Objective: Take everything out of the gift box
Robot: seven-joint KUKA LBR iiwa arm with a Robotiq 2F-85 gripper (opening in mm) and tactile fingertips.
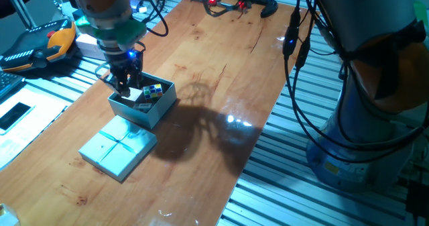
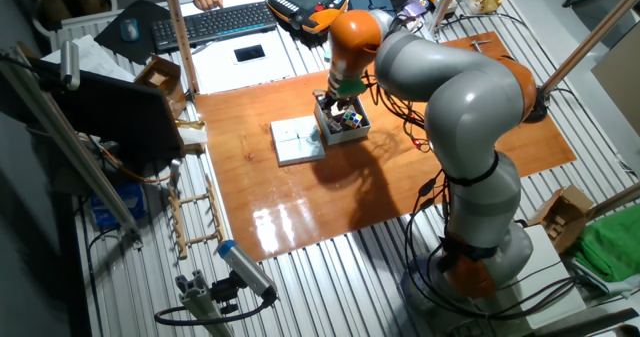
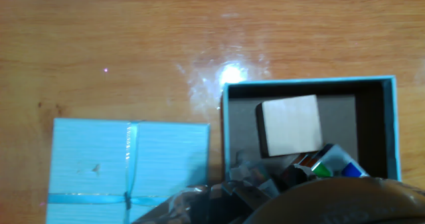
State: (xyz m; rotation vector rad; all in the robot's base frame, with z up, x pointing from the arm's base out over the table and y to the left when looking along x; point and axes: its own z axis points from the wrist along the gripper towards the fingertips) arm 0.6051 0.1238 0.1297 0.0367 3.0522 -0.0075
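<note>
Three small things show inside the pale blue square cardboard gift box (image 3: 392, 127), which sits open on the wooden table (image 1: 221, 72) with its brownish floor bare in places: a pale tan square block (image 3: 289, 125) lying flat toward the middle, a multicoloured puzzle cube (image 1: 155, 90) against the wall nearest my wrist, and something in clear wrapping. The crinkled clear wrapping seems to lie by the cube in the hand view, though I cannot say what it holds. My claw (image 1: 125, 84) hangs over the far corner of the box, its dark fingers dipped to about rim height; whether they are spread or pressed together I cannot tell, since the hand view hides the tips and both fixed views are too coarse. I judge nothing is pinched yet.

To do this step well I would pick one item, and the tan block looks the easiest: flat sides, room around it, apart from the cube. I should centre over it, line my fingers with two opposite faces, and come straight down without clipping the cardboard wall, which would drag the light box along. Lift vertically until clear of the rim.

The matching pale blue flat lid with its ribbon cross (image 1: 118, 147) lies just beside the box, so I would set things down on bare wood away from both
</note>
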